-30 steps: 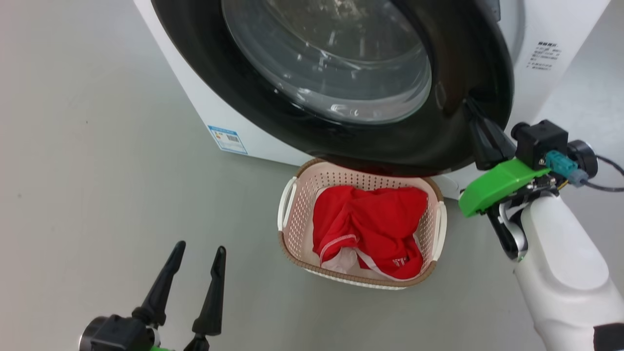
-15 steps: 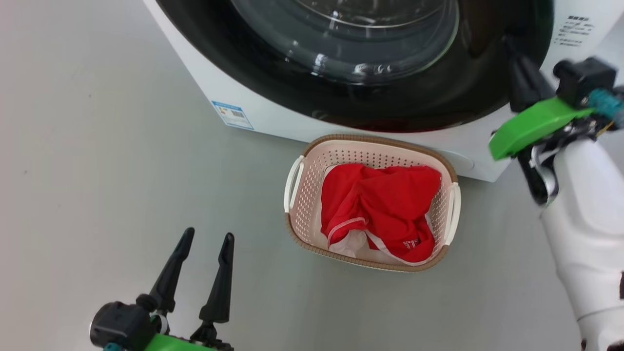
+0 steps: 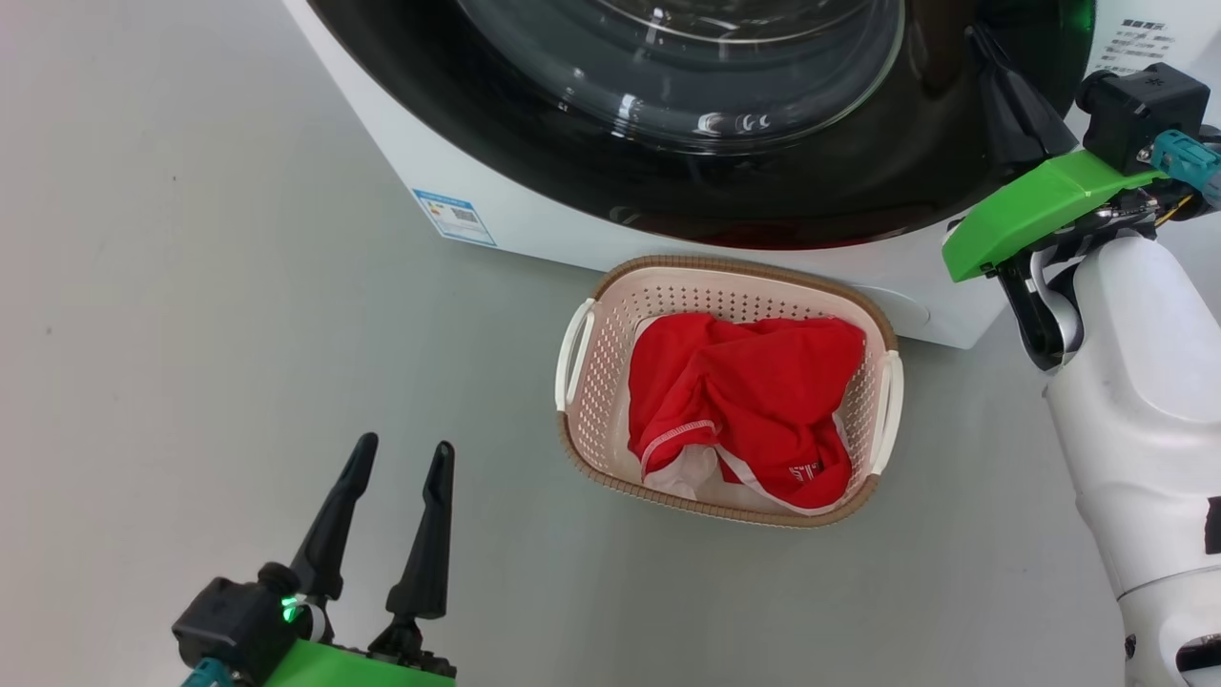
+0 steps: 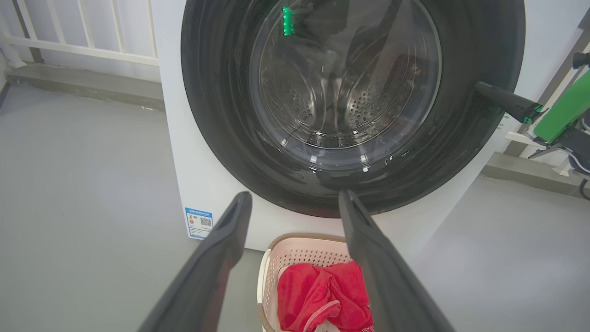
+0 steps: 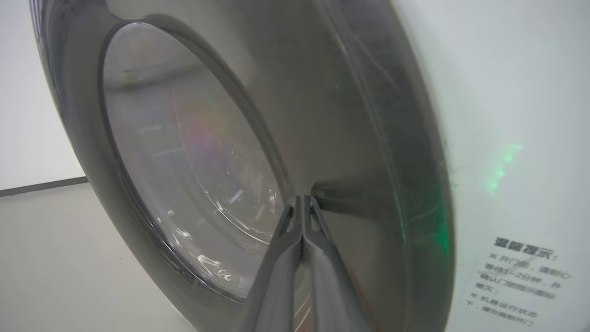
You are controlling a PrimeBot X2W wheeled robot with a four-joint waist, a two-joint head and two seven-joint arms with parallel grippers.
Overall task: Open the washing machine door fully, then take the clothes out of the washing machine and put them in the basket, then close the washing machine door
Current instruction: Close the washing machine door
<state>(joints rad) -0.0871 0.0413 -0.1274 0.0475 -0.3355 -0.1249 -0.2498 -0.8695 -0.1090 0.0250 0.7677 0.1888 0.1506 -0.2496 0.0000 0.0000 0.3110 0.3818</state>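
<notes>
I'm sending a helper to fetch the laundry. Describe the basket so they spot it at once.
Find the white washing machine with the round black-rimmed door. On the floor just before it sits the basket: cream, perforated, brown-rimmed, holding red clothes.

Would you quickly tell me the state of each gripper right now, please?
Left gripper: open, holding nothing.
Right gripper: shut, empty, tips against the door.

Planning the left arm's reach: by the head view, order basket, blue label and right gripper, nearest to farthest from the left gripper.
1. basket, just right of the left gripper.
2. blue label, ahead, low on the washing machine.
3. right gripper, far right, at the washing machine door rim.
</notes>
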